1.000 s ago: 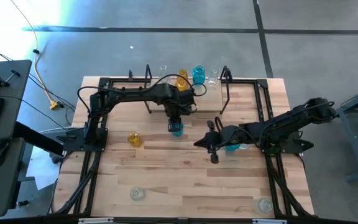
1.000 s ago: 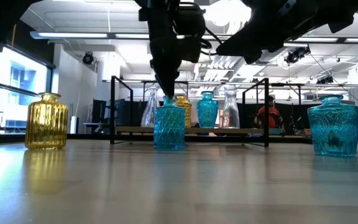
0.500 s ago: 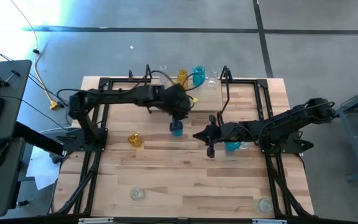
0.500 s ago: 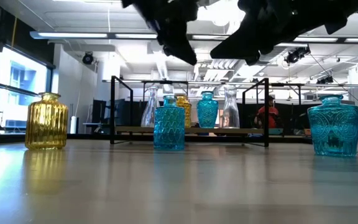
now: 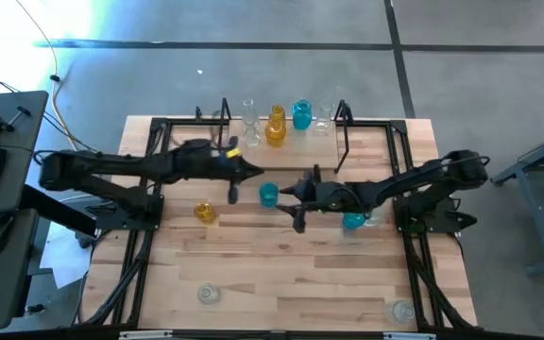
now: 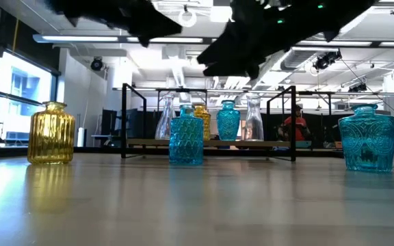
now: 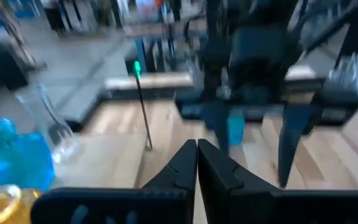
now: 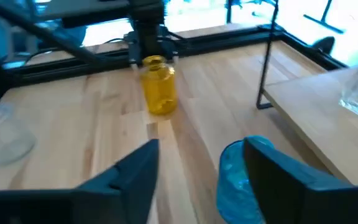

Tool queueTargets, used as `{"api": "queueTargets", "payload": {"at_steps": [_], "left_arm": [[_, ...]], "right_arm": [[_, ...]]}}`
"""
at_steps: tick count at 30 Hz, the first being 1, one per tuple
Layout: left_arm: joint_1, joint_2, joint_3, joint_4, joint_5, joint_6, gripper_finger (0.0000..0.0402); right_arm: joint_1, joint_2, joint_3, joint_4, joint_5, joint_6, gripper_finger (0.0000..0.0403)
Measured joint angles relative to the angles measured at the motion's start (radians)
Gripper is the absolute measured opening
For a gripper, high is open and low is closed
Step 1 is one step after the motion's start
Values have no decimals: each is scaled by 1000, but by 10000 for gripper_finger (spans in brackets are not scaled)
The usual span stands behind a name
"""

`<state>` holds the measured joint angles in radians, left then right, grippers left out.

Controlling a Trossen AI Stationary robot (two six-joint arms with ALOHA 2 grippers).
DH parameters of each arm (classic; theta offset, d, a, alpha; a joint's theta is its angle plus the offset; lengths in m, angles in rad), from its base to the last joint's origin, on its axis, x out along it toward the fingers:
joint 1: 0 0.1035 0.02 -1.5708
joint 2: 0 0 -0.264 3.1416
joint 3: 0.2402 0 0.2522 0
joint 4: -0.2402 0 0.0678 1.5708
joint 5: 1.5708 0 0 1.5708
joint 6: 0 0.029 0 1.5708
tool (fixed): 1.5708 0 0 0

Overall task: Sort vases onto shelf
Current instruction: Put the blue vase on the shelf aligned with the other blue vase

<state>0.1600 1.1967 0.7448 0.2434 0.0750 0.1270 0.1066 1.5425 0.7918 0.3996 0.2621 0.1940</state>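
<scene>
Fingers (image 7: 185,165) of the left gripper (image 7: 196,163) are pressed together, empty, in its wrist view. The right wrist view shows the right gripper (image 8: 201,171) spread, beside a teal vase (image 8: 241,177). From above, that vase (image 5: 268,195) stands on the desk (image 5: 291,274) between both arms; four vases (image 5: 275,127) fill the shelf (image 5: 281,139).

My left wrist view is blurring badly, smearing the teal vase (image 7: 14,158) at its edge; my right tool's fingers (image 8: 138,171) are cutting off the nearer teal vase (image 8: 244,180); in the low view both arms are showing only as dark silhouettes.
</scene>
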Motion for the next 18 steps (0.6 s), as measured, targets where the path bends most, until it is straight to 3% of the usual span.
{"api": "queueTargets", "payload": {"at_steps": [4, 7, 18], "left_arm": [[2, -120, -138, 137, -25, 2, 5], [9, -198, -218, 180, -63, 19, 5], [91, -374, -359, 216, -82, 40, 5]], "right_arm": [[-22, 77, 52, -7, 46, 50, 278], [-34, 127, 75, -8, 83, 86, 297], [-55, 306, 165, 21, 226, 142, 282]]}}
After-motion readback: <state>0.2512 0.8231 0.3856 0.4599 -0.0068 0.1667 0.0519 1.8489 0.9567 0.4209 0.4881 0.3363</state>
